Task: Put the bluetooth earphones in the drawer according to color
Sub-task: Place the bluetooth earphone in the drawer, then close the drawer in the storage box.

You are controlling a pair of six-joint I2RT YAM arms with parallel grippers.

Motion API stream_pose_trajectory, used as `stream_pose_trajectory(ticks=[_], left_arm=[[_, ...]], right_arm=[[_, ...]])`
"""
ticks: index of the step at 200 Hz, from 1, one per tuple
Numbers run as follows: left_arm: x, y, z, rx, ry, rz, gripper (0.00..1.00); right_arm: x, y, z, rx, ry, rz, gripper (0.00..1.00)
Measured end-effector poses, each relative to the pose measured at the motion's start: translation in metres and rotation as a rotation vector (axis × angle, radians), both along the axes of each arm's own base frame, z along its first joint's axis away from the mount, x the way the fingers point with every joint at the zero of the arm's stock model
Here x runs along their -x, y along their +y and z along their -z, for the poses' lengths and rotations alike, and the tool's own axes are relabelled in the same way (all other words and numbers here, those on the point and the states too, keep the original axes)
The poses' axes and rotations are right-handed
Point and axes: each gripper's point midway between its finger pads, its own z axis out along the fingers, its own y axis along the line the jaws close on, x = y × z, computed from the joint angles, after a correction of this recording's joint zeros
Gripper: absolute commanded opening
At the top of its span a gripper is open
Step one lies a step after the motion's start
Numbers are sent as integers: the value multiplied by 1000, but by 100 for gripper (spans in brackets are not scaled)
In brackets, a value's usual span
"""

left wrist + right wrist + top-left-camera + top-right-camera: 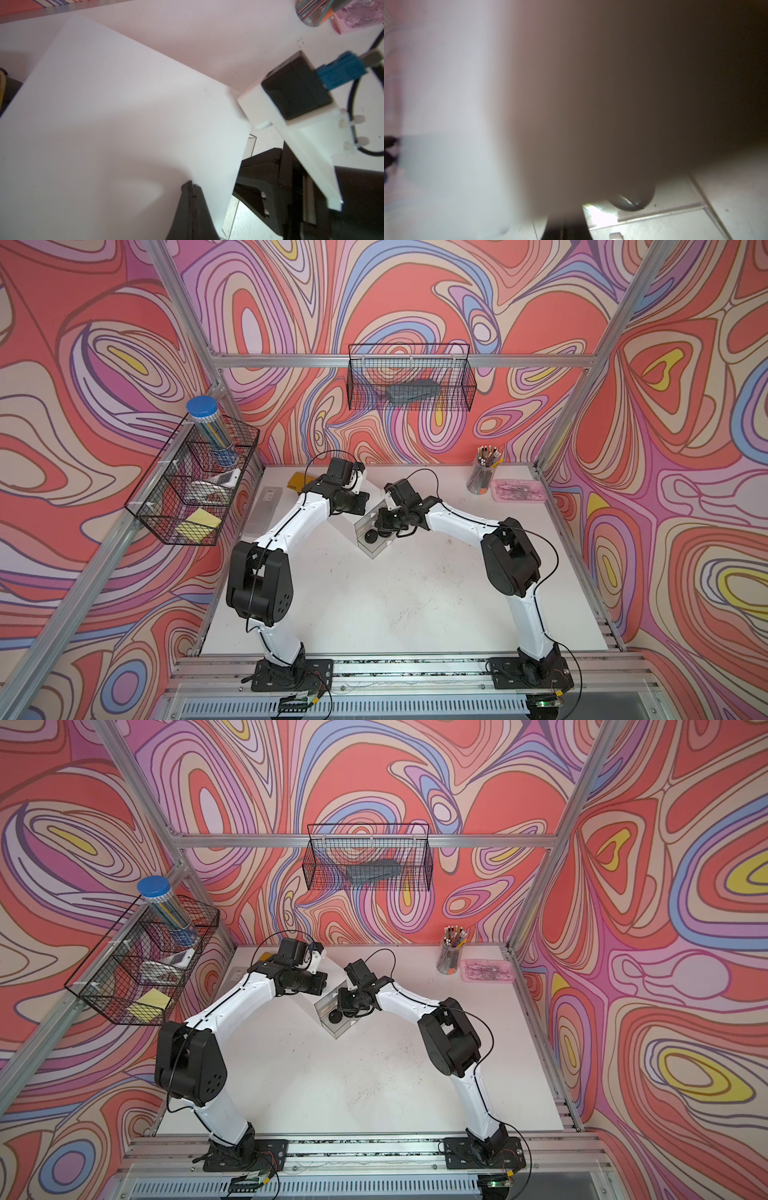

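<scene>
The drawer cabinet is a small white cube at the middle of the table. One clear drawer is pulled out toward the right arm. A glossy black earphone case lies in it. My left gripper is shut, its tips resting on the cabinet's white top. My right gripper is shut low over the open drawer, close against the cabinet's front, which fills its wrist view as a blur. No pink or purple cases are in view.
A frosted flat box and a yellow-brown item lie at the back left. A pencil cup and a pink tray stand at the back right. Wire baskets hang on the walls.
</scene>
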Motion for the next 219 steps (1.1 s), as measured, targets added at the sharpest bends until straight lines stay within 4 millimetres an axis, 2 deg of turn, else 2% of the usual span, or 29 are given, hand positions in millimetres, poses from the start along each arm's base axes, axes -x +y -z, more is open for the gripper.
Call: stream_pose_trajectory(ticks=[30,62,79,114,169,219], left_arm=[[0,-1,0,2,2,2,0],[0,-2,0,5,2,4,0],[0,-2,0,5,2,4,0],[0,-2,0,5,1,5,0],[0,-2,0,5,1,5,0],[0,-2,0,5,1,5,0]], right_arm=[[12,-5,-2,-27,-8,9,0],[57,2,8,-35,45,-43,0],[71,8,14,-46,65,-53,0],[69,4,10,-93,51,-7,0],[61,-7,-20,-144,-53,57,0],[67,-33,-26,-115,-103,123,0]])
